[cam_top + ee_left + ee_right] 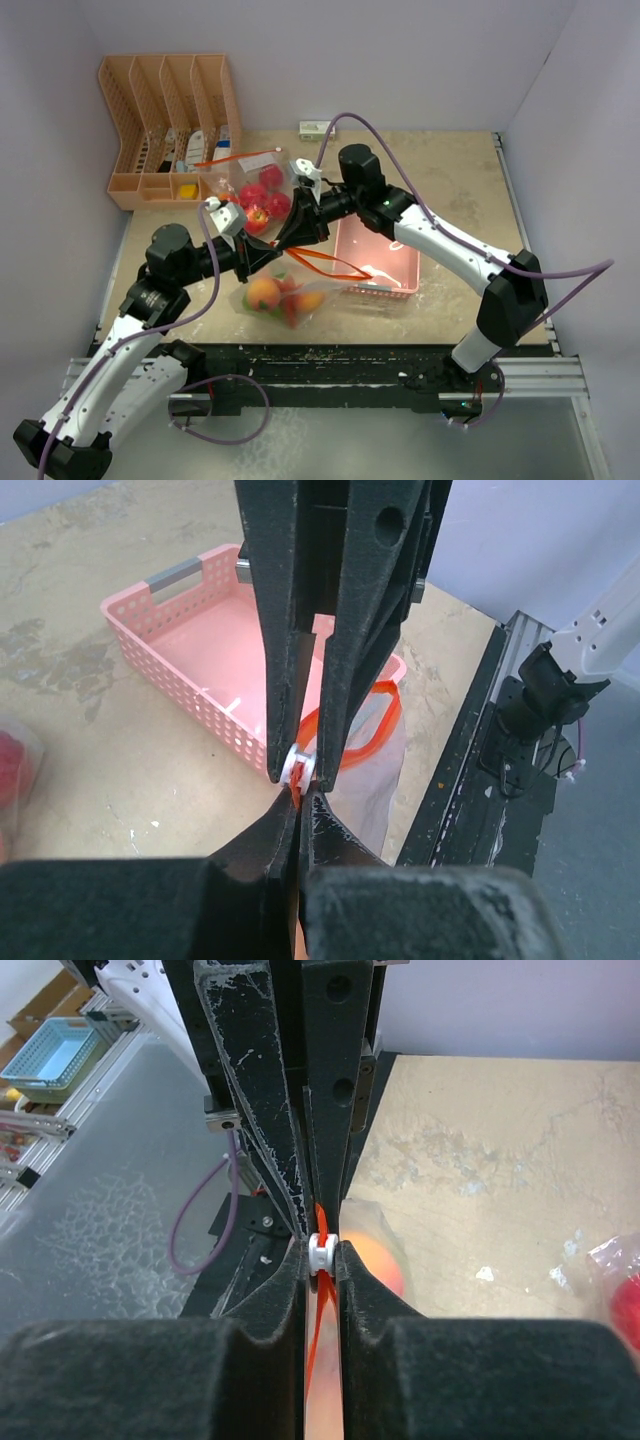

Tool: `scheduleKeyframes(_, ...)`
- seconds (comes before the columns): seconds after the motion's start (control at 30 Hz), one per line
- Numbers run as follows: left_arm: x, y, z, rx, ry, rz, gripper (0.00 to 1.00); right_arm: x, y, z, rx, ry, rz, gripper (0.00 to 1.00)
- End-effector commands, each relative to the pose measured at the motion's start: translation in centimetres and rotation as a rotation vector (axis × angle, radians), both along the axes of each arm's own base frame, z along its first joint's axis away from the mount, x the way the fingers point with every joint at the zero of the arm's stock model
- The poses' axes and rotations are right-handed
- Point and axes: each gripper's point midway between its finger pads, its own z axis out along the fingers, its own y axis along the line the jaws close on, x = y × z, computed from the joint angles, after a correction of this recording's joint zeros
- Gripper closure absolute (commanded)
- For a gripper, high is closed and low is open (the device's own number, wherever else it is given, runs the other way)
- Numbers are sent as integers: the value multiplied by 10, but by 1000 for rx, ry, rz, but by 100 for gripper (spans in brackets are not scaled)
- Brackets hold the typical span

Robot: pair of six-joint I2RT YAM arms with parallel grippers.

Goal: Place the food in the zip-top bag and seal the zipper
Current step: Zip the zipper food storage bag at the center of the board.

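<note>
A clear zip-top bag [280, 298] with an orange zipper lies near the table's front edge. It holds orange peaches [263, 293] and a red piece. My left gripper [273, 252] is shut on the bag's orange zipper strip [297, 798]. My right gripper [292, 238] meets it tip to tip and is shut on the white zipper slider [322, 1250]. In the left wrist view my left gripper [300, 802] pinches just below the slider [300, 765]. In the right wrist view my right gripper [322, 1251] hides most of the bag; a peach [378, 1252] shows behind it.
A second clear bag with red apples [262, 195] lies behind the grippers. A pink plastic basket [400, 262] stands to the right, also seen in the left wrist view [170, 630]. An orange desk organizer [165, 120] stands at the back left.
</note>
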Motion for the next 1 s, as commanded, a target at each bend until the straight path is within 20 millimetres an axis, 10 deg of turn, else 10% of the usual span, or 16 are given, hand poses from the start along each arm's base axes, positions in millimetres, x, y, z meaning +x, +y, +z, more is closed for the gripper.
scheduleKeyframes(0.0, -2, 0, 18, -27, -79, -10, 100, -3, 0, 12, 23, -28, -4, 93)
scheduleKeyframes(0.6, 0, 23, 42, -45, -177, 133, 100, 12, -25, -53, -199, 21, -136, 95)
scheduleKeyframes(0.97, 28, 92, 57, -46, -186, 587, 100, 27, -59, -63, -221, 10, -255, 96)
